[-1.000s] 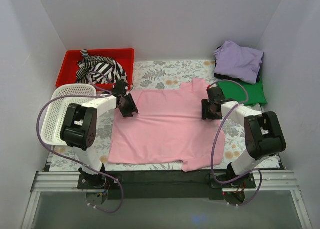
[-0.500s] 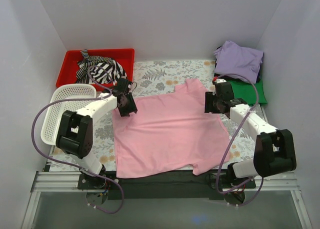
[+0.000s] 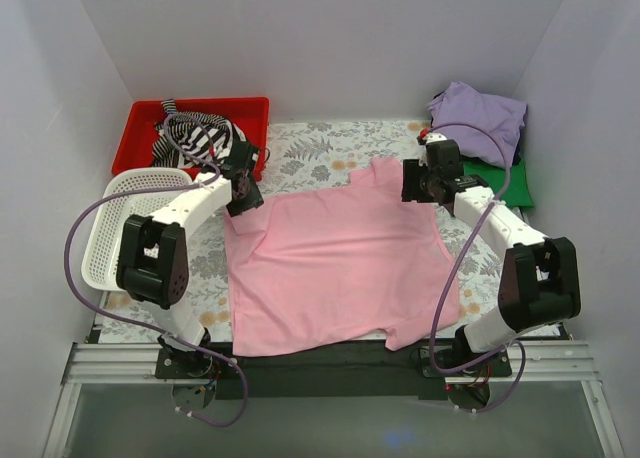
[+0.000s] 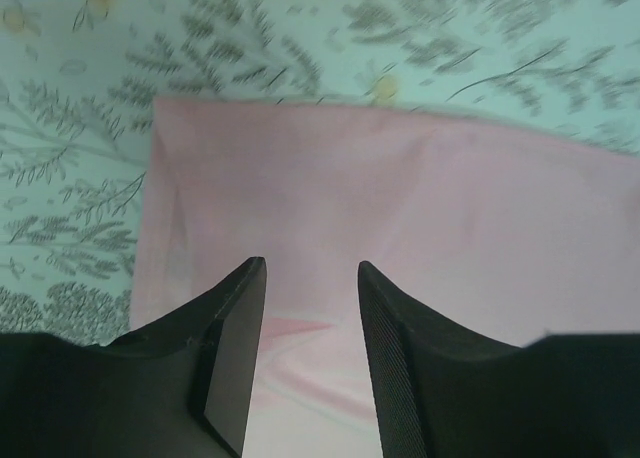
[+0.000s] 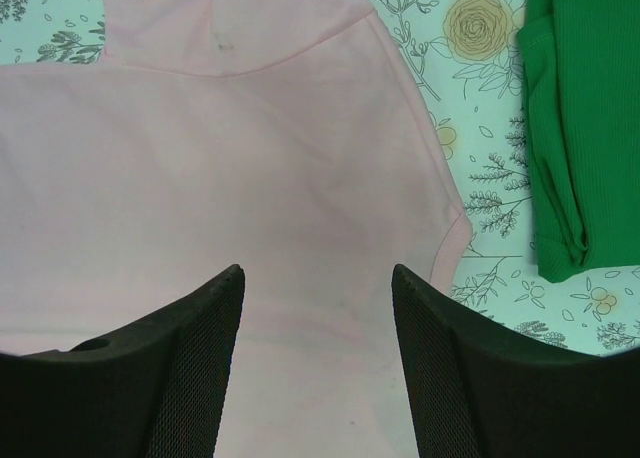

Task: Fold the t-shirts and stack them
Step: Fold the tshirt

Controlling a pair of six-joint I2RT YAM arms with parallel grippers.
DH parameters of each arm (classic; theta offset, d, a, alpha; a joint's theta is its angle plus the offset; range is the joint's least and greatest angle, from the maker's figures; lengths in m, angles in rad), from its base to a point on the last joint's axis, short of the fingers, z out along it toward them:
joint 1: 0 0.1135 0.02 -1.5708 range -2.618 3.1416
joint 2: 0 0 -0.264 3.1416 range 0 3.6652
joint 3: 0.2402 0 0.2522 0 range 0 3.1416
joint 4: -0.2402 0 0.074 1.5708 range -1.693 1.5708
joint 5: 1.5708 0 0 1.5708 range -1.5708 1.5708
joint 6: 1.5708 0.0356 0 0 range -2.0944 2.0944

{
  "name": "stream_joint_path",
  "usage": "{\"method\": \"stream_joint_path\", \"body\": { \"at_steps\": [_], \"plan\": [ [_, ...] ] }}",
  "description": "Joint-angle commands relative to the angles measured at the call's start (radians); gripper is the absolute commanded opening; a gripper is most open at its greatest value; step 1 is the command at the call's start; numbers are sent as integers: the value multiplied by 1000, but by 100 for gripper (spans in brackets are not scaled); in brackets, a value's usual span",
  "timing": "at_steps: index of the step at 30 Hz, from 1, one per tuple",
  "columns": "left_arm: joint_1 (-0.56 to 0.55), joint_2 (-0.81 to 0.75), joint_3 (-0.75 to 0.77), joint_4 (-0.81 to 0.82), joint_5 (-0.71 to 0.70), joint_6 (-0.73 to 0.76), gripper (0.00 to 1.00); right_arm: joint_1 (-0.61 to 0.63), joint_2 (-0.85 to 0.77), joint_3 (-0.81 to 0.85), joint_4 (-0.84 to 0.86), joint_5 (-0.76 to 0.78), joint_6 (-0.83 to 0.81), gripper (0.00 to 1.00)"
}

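Observation:
A light pink t-shirt (image 3: 340,263) lies spread flat on the floral tablecloth, its near edge hanging over the table front. My left gripper (image 3: 243,196) is open above the shirt's far left corner, with pink cloth (image 4: 420,228) below the fingers and nothing held. My right gripper (image 3: 420,190) is open above the shirt's far right part, near the sleeve (image 5: 300,158). A folded lavender t-shirt (image 3: 478,120) lies on a green t-shirt (image 3: 500,183) at the far right. The green one also shows in the right wrist view (image 5: 585,118).
A red bin (image 3: 140,118) holding striped black-and-white cloth (image 3: 200,138) stands at the far left. A white slatted basket (image 3: 105,228) sits in front of it. White walls close in the table on three sides.
Both grippers moved toward the far side and rose above the pink shirt, opening a little more. The shirt now lies flatter.

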Motion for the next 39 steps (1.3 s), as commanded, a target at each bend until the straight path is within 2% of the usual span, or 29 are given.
{"method": "stream_joint_path", "body": {
  "at_steps": [1, 8, 16, 17, 18, 26, 27, 29, 30, 31, 32, 33, 39],
  "plan": [
    [44, -75, -93, -24, -7, -41, 42, 2, 8, 32, 16, -18, -17, 67],
    [118, -69, -150, 8, 45, -72, 46, 2, 5, -3, 24, -44, -12, 67],
    [135, -28, -158, 50, 133, -55, 51, 2, 8, -20, 26, -46, -13, 67],
    [135, -26, -158, 56, 147, -60, 54, 2, 10, -20, 26, -47, -13, 67],
    [135, -24, -159, 59, 153, -66, 77, 2, 10, -20, 27, -50, -15, 67],
    [138, -1, -159, 76, 177, -64, 80, 0, 24, -29, 29, -56, -12, 67],
    [138, 6, -162, 82, 191, -63, 77, 2, 25, -28, 29, -55, -15, 67],
    [139, 15, -164, 88, 194, -69, 54, 0, 25, -28, 29, -55, -12, 67],
    [141, 25, -164, 93, 197, -67, 33, 2, 25, -28, 29, -52, -13, 67],
    [141, 28, -161, 94, 196, -66, 33, 2, 25, -28, 29, -52, -13, 67],
    [141, 28, -156, 96, 194, -64, 4, 2, 24, -29, 29, -37, -12, 67],
    [142, 29, -147, 91, 185, -67, 0, 2, 21, -35, 29, -23, -13, 67],
    [178, 11, -81, 51, 101, -51, 0, -9, 45, -51, 21, 115, -33, 67]
  ]
}}
